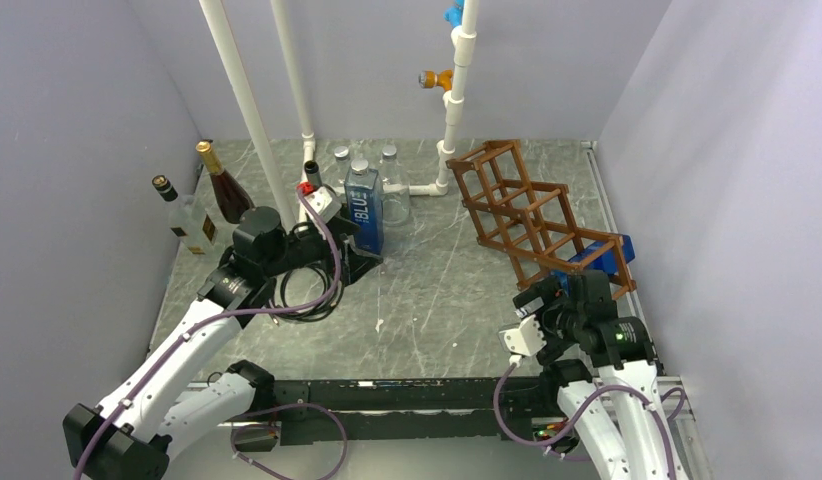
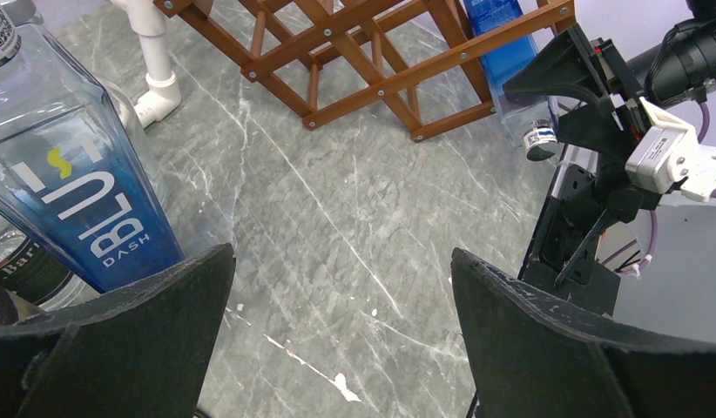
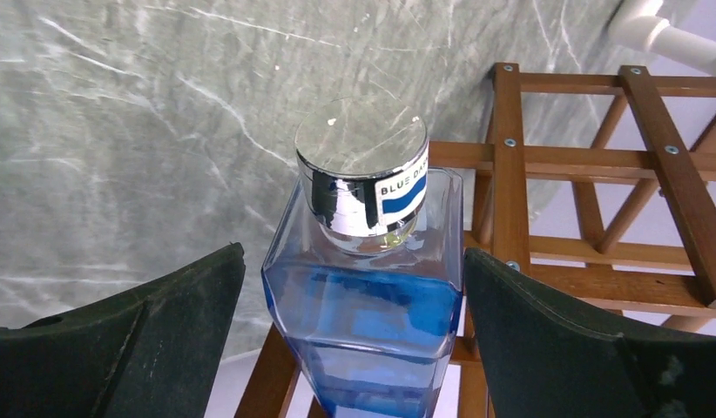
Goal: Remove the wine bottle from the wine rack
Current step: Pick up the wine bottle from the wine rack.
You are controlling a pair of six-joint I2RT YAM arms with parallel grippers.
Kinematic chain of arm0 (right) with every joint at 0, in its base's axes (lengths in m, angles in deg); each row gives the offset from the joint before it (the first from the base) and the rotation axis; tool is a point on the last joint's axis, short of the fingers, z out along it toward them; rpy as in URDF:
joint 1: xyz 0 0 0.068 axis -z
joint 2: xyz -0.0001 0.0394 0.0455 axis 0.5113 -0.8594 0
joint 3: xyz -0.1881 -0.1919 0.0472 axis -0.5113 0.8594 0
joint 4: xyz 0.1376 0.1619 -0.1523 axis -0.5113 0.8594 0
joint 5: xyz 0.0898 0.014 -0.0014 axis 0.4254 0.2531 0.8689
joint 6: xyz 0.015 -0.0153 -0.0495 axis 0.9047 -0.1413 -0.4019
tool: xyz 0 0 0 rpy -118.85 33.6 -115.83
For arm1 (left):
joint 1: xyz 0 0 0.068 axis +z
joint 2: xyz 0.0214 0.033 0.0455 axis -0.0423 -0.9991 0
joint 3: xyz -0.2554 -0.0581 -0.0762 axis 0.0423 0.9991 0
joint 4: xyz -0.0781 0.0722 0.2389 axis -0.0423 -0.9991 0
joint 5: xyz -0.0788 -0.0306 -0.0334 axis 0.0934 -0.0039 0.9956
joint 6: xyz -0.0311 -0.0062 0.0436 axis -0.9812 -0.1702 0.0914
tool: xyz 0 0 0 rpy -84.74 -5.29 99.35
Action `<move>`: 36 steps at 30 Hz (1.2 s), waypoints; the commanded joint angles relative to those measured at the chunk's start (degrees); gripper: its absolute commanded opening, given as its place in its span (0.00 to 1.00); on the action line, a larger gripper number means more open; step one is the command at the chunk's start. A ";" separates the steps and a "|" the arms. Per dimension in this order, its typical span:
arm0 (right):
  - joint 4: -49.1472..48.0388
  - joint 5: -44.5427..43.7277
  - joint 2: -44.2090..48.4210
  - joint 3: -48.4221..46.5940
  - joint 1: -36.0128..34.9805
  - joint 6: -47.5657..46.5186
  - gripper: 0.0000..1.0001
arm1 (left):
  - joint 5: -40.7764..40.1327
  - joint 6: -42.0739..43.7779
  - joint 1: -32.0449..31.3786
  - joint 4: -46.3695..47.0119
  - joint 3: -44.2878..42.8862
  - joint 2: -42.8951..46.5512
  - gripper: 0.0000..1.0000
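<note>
Although the table [image 1: 437, 310] carries several bottles, the job concerns the rack [image 1: 532, 215] on its right side, a wooden lattice running diagonally from the white pipes [image 1: 249, 110] toward the right arm. One blue, square-shouldered bottle [image 3: 372, 305] lies in the cell at the rack's near end, with its neck poking out toward that arm. The right gripper [image 3: 350, 257] hangs at the neck with its jaws spread wide on either side of the shoulders, gripping nothing. The left gripper [image 2: 341, 257] is equally wide open and empty, well apart across the table beside an upright bottle [image 2: 76, 174]. Smallest is the silver cap [image 3: 361, 170], roughly centred between the right pads [image 3: 546, 331].

To do this step well, I would push in along the bottle's axis until the pads flank the flat glass shoulders, not the slick round cap, then close squarely. Draw it straight back out of the cell so the body clears the rails. How the far end is supported is hidden, so probably keep the pull level
</note>
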 commanded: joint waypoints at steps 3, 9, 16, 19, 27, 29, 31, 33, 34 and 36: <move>-8.34 -1.77 3.30 3.24 0.28 -4.31 0.95 | 1.52 0.52 0.24 1.50 -0.91 0.01 0.99; -8.99 -0.47 3.81 4.03 0.39 -5.61 0.84 | 1.49 0.52 0.24 1.50 -0.91 0.01 1.00; -6.43 1.27 3.64 3.30 0.43 -6.93 0.53 | 1.53 0.41 0.24 1.50 -0.95 -0.07 1.00; -4.60 3.07 3.73 2.88 0.37 -7.85 0.45 | 1.48 0.43 0.24 1.41 -1.00 -0.08 1.00; 0.36 10.84 3.66 0.18 0.37 -9.05 0.37 | 1.45 0.45 0.24 1.41 -1.05 -0.26 1.00; 1.05 12.65 3.40 -0.50 0.37 -9.22 0.35 | 1.52 0.43 0.28 1.41 -1.09 -0.34 0.99; 1.77 14.23 2.94 -1.04 0.38 -9.39 0.34 | 1.52 0.43 0.33 1.41 -1.17 -0.34 1.00; 2.48 15.66 2.49 -1.57 0.37 -9.70 0.33 | 1.60 0.43 0.40 1.41 -1.18 -0.35 0.99; 2.66 16.44 2.26 -1.83 0.37 -9.58 0.32 | 1.61 0.43 0.46 1.41 -1.16 -0.27 0.99; 3.33 17.88 1.76 -2.38 0.37 -9.28 0.31 | 1.81 0.44 0.58 1.49 -1.16 -0.36 0.99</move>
